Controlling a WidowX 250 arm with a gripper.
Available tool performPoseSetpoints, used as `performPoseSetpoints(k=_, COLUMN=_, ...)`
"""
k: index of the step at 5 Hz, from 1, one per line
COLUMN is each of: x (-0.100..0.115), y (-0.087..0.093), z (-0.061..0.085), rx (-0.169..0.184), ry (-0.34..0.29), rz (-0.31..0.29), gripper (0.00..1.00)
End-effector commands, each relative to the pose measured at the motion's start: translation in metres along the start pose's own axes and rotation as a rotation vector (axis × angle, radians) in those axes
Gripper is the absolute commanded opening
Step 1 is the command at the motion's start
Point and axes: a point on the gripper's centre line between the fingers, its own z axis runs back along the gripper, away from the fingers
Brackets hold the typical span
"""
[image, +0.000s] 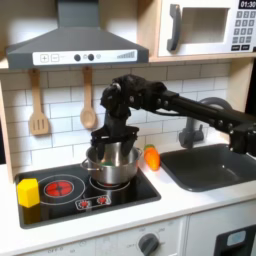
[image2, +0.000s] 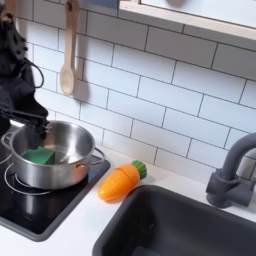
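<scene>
The claw (image: 112, 143) hangs over the steel pot (image: 112, 165) on the toy stove (image: 60, 195), with its fingertips down at the pot's rim. In the second exterior view the claw (image2: 35, 128) sits at the pot's far left rim, and a green block (image2: 41, 156) lies on the bottom of the pot (image2: 55, 155), just below the fingers. The claw is spread open; the fingers are dark in both exterior views. It does not seem to be gripping the green block, which rests flat inside the pot.

As a judgement, the block is already in the pot, and what is left appears to be only clearing the arm away.

The first exterior view takes in the whole toy kitchen: a yellow block (image: 28, 191) at the stove's left edge, a carrot (image: 152, 157) on the bench (image: 200, 205) between stove and sink (image: 210, 165), a spatula (image: 38, 105) and a wooden spoon (image: 87, 100) on the tiled wall. From that angle the pot's inside is partly hidden. The second exterior view looks into the pot and shows the carrot (image2: 120, 181) lying close beside it.
</scene>
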Motion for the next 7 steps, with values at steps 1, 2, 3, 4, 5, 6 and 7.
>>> performPoseSetpoints(k=1, x=0.005, y=-0.037, z=-0.004, rx=-0.041, ry=0.002, rz=-0.152, gripper=1.00)
performPoseSetpoints(k=2, x=0.002, y=-0.054, z=-0.008, rx=-0.077, ry=0.027, rz=-0.205, gripper=1.00)
performPoseSetpoints(k=3, x=-0.002, y=-0.069, z=-0.014, rx=-0.098, ry=0.055, rz=-0.251, gripper=1.00)
performPoseSetpoints(k=4, x=-0.001, y=-0.085, z=-0.011, rx=-0.113, ry=0.069, rz=-0.294, gripper=1.00)
performPoseSetpoints(k=5, x=0.000, y=-0.099, z=-0.009, rx=-0.131, ry=0.084, rz=-0.322, gripper=1.00)
performPoseSetpoints(k=6, x=0.005, y=-0.109, z=-0.006, rx=-0.125, ry=0.090, rz=-0.339, gripper=1.00)
performPoseSetpoints(k=7, x=0.010, y=-0.117, z=-0.013, rx=-0.133, ry=0.122, rz=-0.349, gripper=1.00)
